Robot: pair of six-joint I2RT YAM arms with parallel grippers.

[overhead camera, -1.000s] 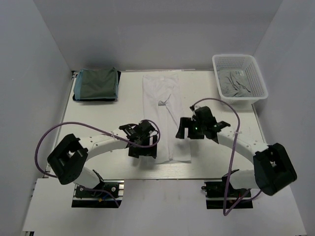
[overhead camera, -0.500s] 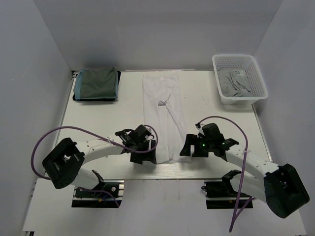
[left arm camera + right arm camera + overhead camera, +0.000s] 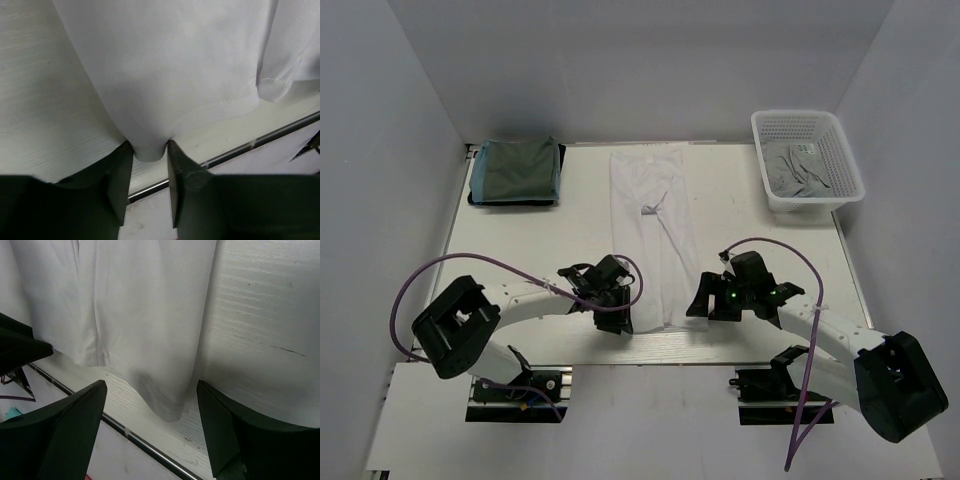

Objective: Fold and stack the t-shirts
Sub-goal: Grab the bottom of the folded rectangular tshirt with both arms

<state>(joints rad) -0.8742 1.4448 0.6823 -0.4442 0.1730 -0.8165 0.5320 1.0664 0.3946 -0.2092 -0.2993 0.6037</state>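
Observation:
A white t-shirt [image 3: 655, 230], folded into a long strip, lies down the middle of the table. My left gripper [image 3: 620, 318] sits at its near left corner. In the left wrist view that gripper [image 3: 149, 145] is shut on the bunched corner of the white t-shirt [image 3: 165, 65], and the cloth touches both fingers. My right gripper [image 3: 703, 305] is at the near right corner. It [image 3: 151, 385] stands open, with its fingers either side of the shirt's corner [image 3: 167, 407] and not touching it.
A stack of folded green and dark shirts [image 3: 515, 170] lies at the back left. A white basket [image 3: 852, 165] at the back right holds a crumpled grey t-shirt [image 3: 798, 170]. The table's near edge with its metal rail [image 3: 235, 150] runs just below both grippers.
Both arms came down to the shirt's near end. The left jaws closed from wide open onto the near left corner. The right jaws narrowed slightly.

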